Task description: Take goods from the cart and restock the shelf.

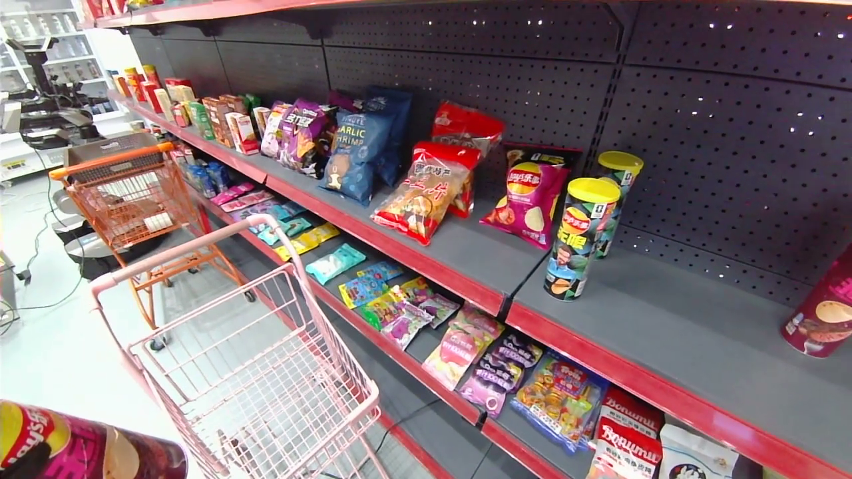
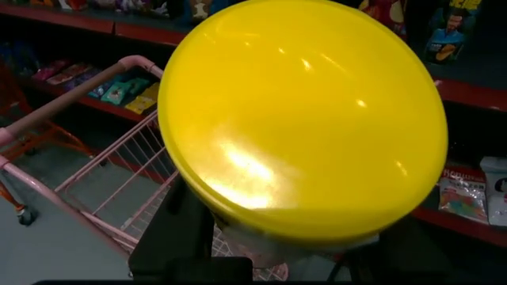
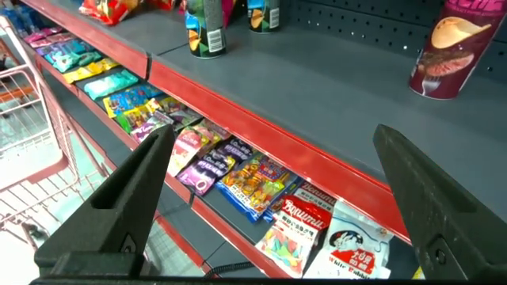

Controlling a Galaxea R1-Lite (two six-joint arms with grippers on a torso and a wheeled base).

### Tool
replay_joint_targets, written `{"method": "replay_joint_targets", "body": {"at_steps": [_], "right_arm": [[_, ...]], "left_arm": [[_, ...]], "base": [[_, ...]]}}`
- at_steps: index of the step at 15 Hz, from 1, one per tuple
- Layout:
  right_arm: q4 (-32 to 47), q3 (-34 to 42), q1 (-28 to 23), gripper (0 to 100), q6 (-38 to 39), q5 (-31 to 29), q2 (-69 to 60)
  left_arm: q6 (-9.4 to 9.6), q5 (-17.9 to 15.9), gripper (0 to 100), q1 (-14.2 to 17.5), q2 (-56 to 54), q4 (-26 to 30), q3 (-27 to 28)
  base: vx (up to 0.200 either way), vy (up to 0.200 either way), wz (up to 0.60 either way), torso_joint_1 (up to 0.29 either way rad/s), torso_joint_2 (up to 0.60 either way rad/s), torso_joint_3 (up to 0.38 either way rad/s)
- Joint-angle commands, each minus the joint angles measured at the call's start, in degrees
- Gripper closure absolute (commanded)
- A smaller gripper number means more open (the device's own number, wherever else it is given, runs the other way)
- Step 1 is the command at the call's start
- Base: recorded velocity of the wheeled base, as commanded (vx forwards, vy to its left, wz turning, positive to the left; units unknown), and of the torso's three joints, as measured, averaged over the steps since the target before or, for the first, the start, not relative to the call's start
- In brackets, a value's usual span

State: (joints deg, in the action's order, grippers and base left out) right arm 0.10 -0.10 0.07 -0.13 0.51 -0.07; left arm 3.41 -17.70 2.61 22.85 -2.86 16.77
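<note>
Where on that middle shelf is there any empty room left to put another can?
The grey shelf board is bare between the two yellow-lidded cans and the maroon can at the right. Left of those cans, snack bags crowd it.

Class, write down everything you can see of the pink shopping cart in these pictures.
The pink cart is a wire-mesh basket on a pink-coated, metal-looking frame, with a rounded tubular handle at its far end. It stands upright on the pale floor, alongside the lower tiers of the shelf. An orange cart stands behind it.
</note>
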Motion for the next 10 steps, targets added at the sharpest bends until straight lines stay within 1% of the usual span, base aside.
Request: {"method": "replay_joint_targets", "body": {"at_steps": [1,10], "right_arm": [[0.0,0.0,0.0,0,0.0,0.0,0.1],[0.0,0.0,0.0,0,0.0,0.0,0.1]], "left_arm": [[0.01,0.0,100,0.0,0.4,0.0,-0.1],[0.01,0.0,100,0.0,-0.1,0.0,0.0]], "base": [[0.0,0.0,-0.6,0.002,0.0,-0.002],[0.0,0.0,-0.6,0.005,0.0,0.002]]}}
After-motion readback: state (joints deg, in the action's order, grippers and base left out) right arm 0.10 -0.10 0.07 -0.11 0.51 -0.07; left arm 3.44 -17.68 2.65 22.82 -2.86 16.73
